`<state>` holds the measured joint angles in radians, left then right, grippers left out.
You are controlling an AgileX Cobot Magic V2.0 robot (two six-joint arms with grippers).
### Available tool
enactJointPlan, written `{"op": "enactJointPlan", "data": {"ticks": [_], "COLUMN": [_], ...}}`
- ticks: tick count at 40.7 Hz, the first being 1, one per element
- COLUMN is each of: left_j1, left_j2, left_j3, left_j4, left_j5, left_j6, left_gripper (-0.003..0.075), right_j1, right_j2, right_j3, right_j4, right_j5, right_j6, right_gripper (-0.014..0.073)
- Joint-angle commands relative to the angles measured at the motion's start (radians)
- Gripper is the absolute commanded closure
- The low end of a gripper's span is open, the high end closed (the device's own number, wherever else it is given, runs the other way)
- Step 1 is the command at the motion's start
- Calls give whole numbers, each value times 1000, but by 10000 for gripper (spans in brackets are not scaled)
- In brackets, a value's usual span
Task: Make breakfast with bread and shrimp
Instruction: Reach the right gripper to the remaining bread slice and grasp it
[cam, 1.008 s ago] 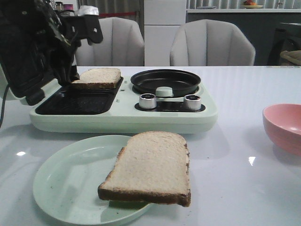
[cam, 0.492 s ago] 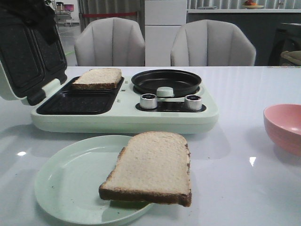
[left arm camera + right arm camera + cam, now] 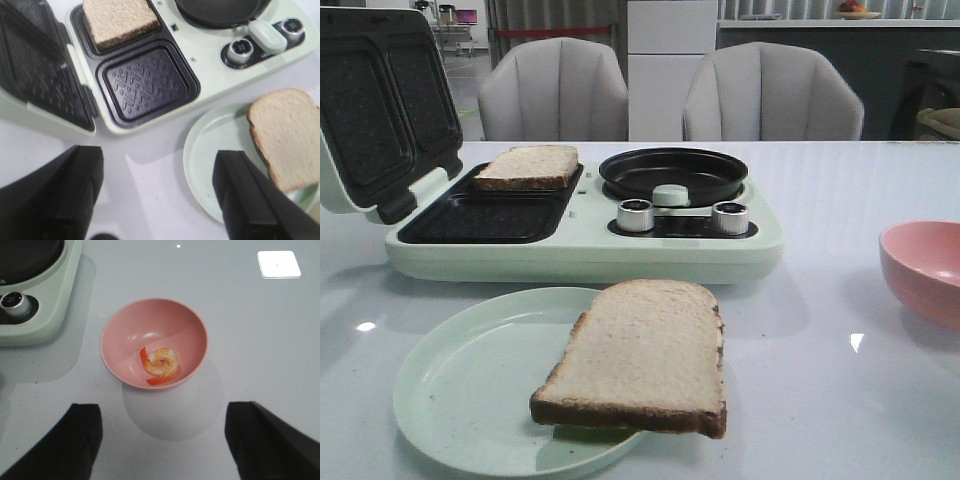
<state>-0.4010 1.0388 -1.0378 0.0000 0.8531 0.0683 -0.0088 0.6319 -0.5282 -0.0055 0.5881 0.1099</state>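
Bread: two pale beige square slices with brown crust. One slice (image 3: 527,166) lies in the rear well of the mint-green breakfast maker (image 3: 580,250), whose black ribbed lid (image 3: 382,105) stands open. The near well (image 3: 146,82) holds nothing. The second slice (image 3: 640,355) rests on the pale green round plate (image 3: 460,385) just in front of the maker, overhanging the plate's rim on the side away from the lid.

Curled orange-pink shrimp (image 3: 161,365) sits in the pink round bowl (image 3: 122,330), on the table off the knob end of the maker.

Left gripper (image 3: 160,195): fingers wide apart, holding nothing, above the table beside the plate. Right gripper (image 3: 162,440): fingers likewise apart and empty, above the bowl.

Risks, as judged:
- Overhanging slice may tip or slide off if nudged at its free edge.
- A pinch on soft bread may crush or tear it.
- The small, slick shrimp may slip from the fingers, or the light bowl may shift under contact.
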Motion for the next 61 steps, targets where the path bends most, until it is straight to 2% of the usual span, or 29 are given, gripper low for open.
{"op": "enactJointPlan", "data": {"ticks": [1,17,24,36,43,50,61], "left_j1": [-6,-6,-6,-6,-6,-6,-6], "left_j2": [-129,-566,-665,-677,-677,-677,-677], "left_j3": [63,361,389,389,389,389,389], "left_j4": [-16,-29,-53,-59,-86,-99,-99], "left_j5": [-65,-61,-61,-63,-64,-70,-110], "left_j6": [-2,-2,-2,-2,-2,-2,-2], "left_gripper": [203,203,203,203,203,203,203], "right_j1": [1,1,1,2,4,80,276], "right_j2": [7,7,37,240,366,490,690], "right_j3": [-27,-27,-27,-27,-27,-27,-37], "right_j4": [-10,6,246,858,1117,1240,1321], "right_j5": [-78,-55,30,226,256,209,34], "right_j6": [-6,-6,-33,-483,-708,-814,-827], "right_gripper": [-16,-16,-16,-16,-16,-16,-16]}}
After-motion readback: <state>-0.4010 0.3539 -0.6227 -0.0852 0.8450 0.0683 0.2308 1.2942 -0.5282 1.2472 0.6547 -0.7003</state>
